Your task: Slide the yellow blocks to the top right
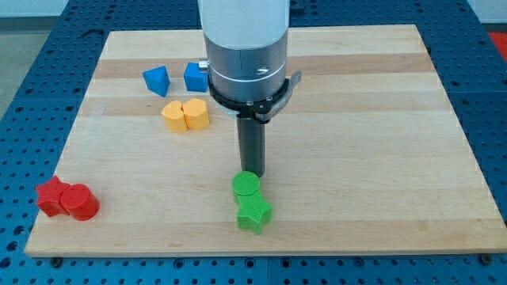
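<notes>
Nothing is held by my tip (252, 171), parked at the green cylinder (246, 185), below-right of two touching yellow blocks (185, 115) awaiting pushing.

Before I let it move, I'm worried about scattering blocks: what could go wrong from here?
My tip sits right behind the green cylinder, far from the two touching yellow blocks. Moving carelessly could shove green. Pushing yellow toward the top right could split the pair or catch the blue blocks.
</notes>
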